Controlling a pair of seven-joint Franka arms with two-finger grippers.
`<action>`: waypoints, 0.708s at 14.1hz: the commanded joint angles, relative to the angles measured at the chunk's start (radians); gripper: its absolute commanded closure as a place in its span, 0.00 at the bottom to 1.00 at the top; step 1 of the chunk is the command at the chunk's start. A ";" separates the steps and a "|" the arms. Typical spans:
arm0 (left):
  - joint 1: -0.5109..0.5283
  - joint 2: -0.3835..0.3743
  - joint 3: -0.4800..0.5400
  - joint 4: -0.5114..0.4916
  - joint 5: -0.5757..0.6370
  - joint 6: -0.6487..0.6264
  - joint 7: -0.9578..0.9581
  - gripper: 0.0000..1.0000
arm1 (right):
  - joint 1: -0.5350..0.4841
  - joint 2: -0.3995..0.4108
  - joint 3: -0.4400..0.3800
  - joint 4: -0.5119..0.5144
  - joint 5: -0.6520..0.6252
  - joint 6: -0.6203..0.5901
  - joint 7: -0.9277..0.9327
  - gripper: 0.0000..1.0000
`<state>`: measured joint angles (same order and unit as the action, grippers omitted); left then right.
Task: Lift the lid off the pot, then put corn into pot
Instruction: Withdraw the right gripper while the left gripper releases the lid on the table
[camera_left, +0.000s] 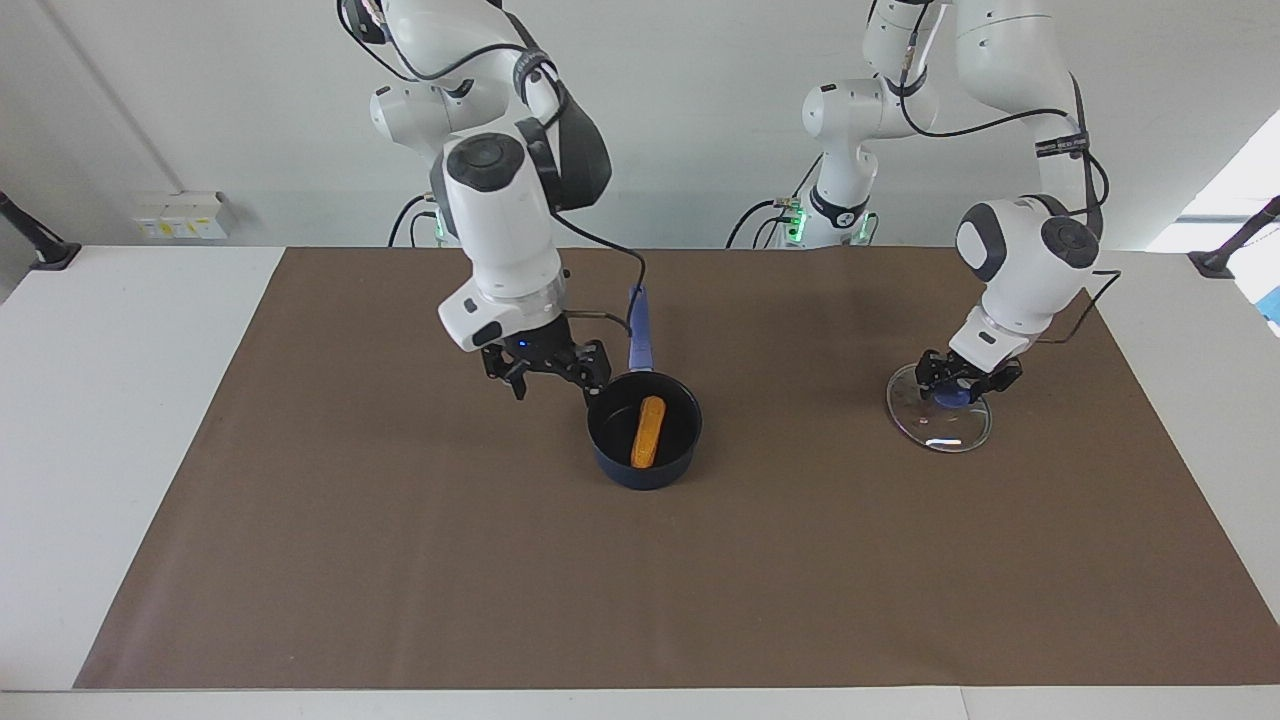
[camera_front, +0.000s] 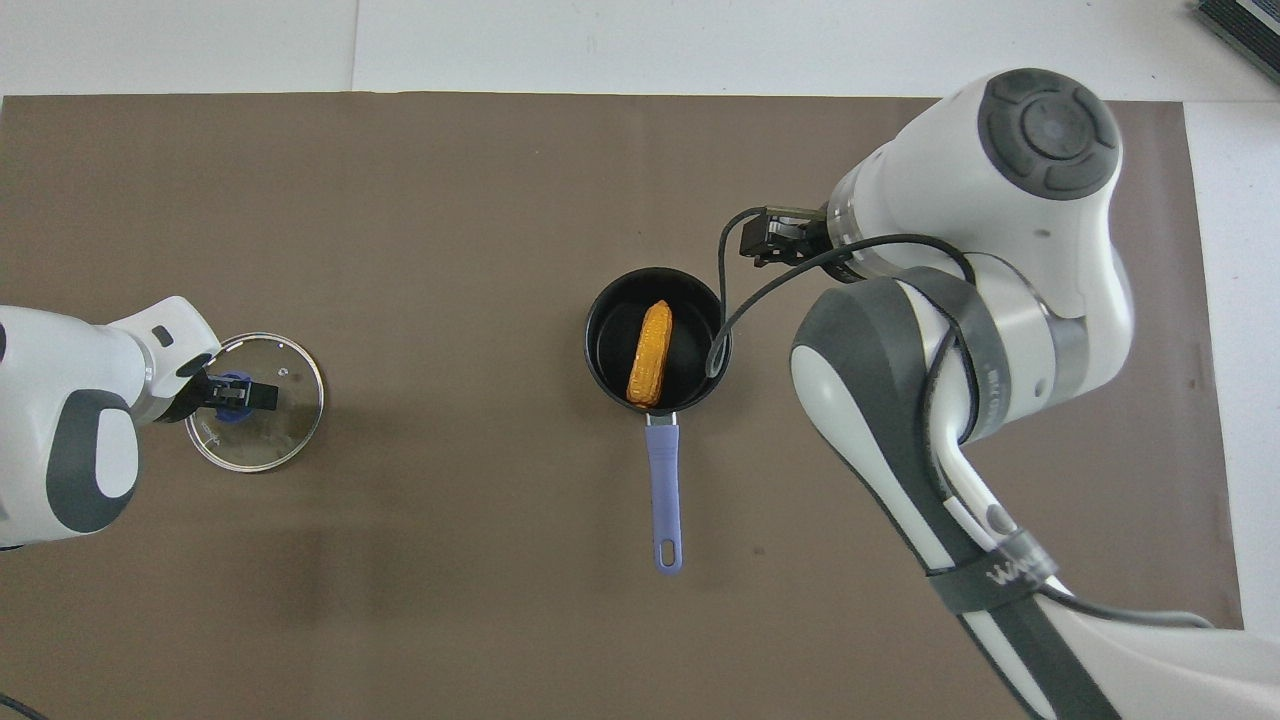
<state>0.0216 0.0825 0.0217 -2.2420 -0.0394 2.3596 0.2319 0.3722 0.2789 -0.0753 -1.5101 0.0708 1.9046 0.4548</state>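
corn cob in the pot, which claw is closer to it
Right. The right claw hangs open beside the pot that holds the corn cob; the left claw is on the glass lid's knob at the left arm's end.

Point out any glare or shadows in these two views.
Facing view: a bright glint sits on the lid's glass, and daylight flares at the window edge. Overhead view: the lid shows only faint reflections; a soft shadow falls on the mat. The corn in the pot is evenly lit.
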 joint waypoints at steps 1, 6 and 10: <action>-0.006 -0.027 0.001 0.060 -0.013 -0.075 -0.020 0.00 | -0.065 -0.073 0.011 -0.027 0.001 -0.088 -0.114 0.00; -0.008 -0.021 0.000 0.300 -0.013 -0.347 -0.077 0.00 | -0.205 -0.191 0.012 -0.030 0.001 -0.245 -0.266 0.00; -0.009 -0.020 -0.009 0.476 -0.011 -0.538 -0.075 0.00 | -0.306 -0.254 0.012 -0.029 0.001 -0.340 -0.375 0.00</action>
<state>0.0200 0.0546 0.0140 -1.8492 -0.0404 1.9052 0.1678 0.1157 0.0656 -0.0760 -1.5122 0.0708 1.5954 0.1382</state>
